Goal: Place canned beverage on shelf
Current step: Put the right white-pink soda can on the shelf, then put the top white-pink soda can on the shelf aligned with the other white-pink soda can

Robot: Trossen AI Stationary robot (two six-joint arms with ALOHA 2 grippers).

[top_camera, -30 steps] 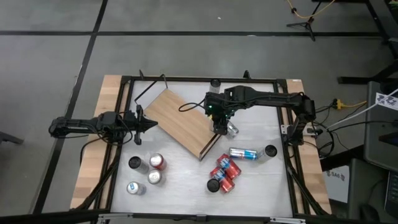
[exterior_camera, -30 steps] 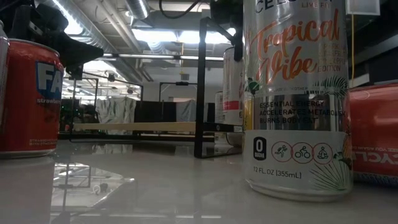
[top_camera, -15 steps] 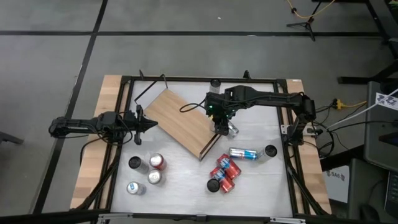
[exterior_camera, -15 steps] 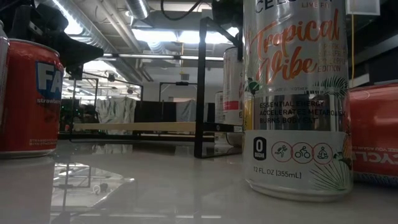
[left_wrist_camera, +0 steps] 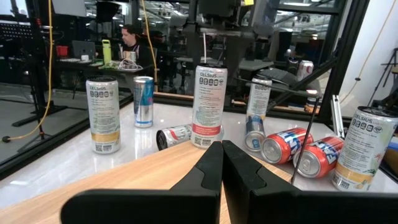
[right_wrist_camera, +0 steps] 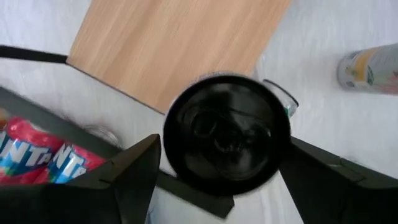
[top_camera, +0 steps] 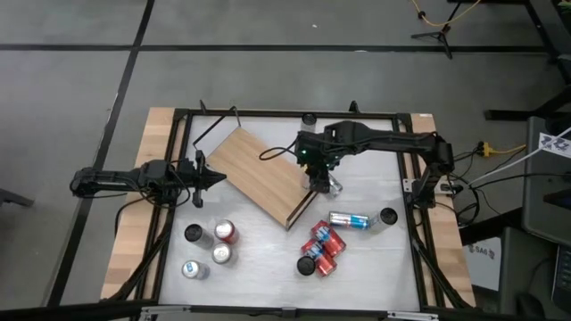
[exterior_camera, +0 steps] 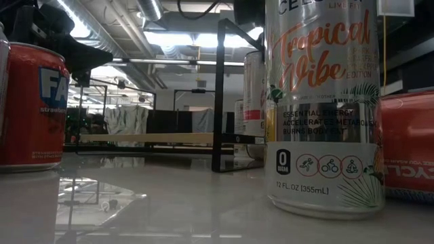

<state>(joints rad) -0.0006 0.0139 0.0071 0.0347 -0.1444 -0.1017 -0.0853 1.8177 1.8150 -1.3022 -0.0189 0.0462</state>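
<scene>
We see the right gripper (top_camera: 319, 185), open above a black-topped can (right_wrist_camera: 227, 134), which stands on the shelf (top_camera: 260, 174).

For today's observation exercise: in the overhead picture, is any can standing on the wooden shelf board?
Yes. A black-topped can stands on the shelf board, and the right gripper is open above it.

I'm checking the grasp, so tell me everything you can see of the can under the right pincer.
The black-topped metal beverage can stands upright below the two open fingers of the right pincer. Its round dark top faces the wrist camera; no label shows. It stands on the corner of the light-wood shelf board, above the white tabletop.
</scene>
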